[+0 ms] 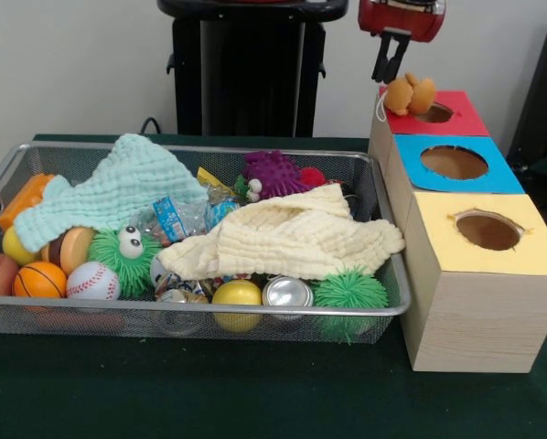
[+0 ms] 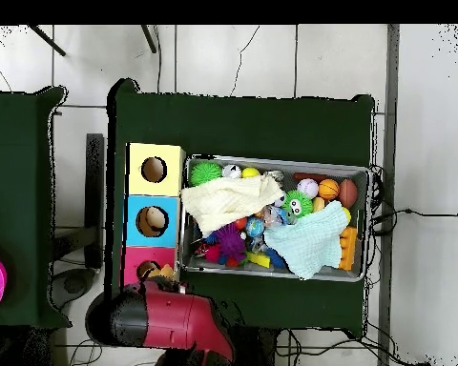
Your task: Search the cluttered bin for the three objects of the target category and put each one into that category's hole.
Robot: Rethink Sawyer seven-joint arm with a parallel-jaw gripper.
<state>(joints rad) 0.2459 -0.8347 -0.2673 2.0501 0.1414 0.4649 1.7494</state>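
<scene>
Hovering over the red box (image 1: 456,114), the gripper (image 1: 390,73) looks open and empty, plush toy (image 1: 410,94) sitting by the hole (image 1: 435,113).

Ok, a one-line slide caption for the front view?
Sawyer gripper hovers above a plush toy at the red hole; cluttered wire bin alongside.

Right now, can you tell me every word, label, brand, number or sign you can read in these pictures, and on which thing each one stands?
No text can be read in either view.
Blue packet in the wire bin: printed, too blurred to read.
Red, blue and yellow boxes: plain coloured tops with holes, no labels.
Silver can: no legible marking.
</scene>
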